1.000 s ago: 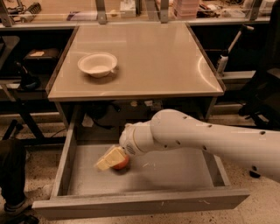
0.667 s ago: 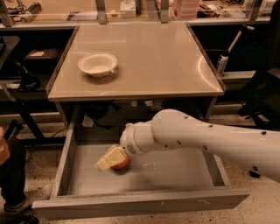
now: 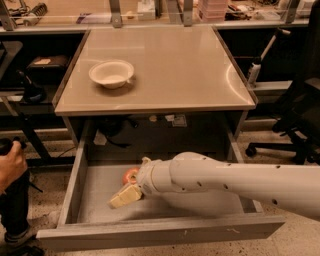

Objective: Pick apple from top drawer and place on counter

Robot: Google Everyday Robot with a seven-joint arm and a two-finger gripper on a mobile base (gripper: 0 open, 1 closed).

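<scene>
The top drawer (image 3: 75,185) is pulled open below the counter (image 3: 165,60). The red-orange apple (image 3: 130,175) lies on the drawer floor at mid-left, partly hidden behind my white arm. My gripper (image 3: 124,196) is inside the drawer, its cream tip low over the floor just in front of the apple and slightly left of it. I cannot tell whether it touches the apple. My arm (image 3: 235,182) comes in from the right across the drawer.
A white bowl (image 3: 111,73) sits on the counter's left side. A person's hand (image 3: 10,164) holding a black object is at the left edge. A black office chair (image 3: 295,120) stands at right. A cluttered shelf (image 3: 150,10) runs along the back.
My gripper tip has shifted toward the drawer front, so the apple now shows just beyond it. The person's hand has come further into view at the left.
</scene>
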